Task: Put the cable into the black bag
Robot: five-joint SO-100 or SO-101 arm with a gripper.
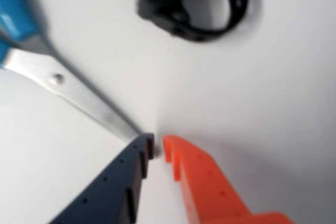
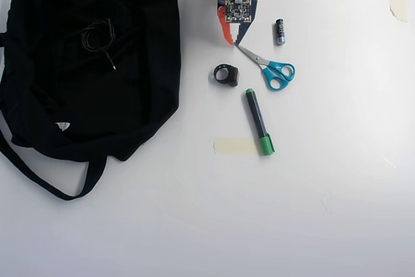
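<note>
We are looking first at the gripper [image 1: 157,148], whose two flat plastic fingers, one dark blue and one bright orange, are sitting almost together with only a thin slit between their tips, and they are holding nothing. In the overhead view the gripper [image 2: 234,42] is pointing down from the worktop's top edge, near its middle. In the wrist view its tips are hanging just beside the shiny metal blades of the scissors [image 1: 68,85], which are blue-handled and lying just right of it in the overhead view [image 2: 271,69]. Just below the gripper in the overhead view, a small black wristwatch [image 2: 226,74] is lying on the smooth white worktop [image 2: 324,212]; the wrist view is showing it blurred [image 1: 191,3]. A small dark cylindrical battery [image 2: 279,32] is lying right of the gripper. Below the wristwatch, a black marker with a green cap [image 2: 259,121] is touching a strip of pale tape [image 2: 235,146]. Well apart, at the worktop's top-left corner, the black bag [image 2: 136,69] is spreading soft and rounded, its strap looping toward the left edge. The cable [image 2: 98,36], a thin loosely coiled cord, is lying on the bag's fabric.
</note>
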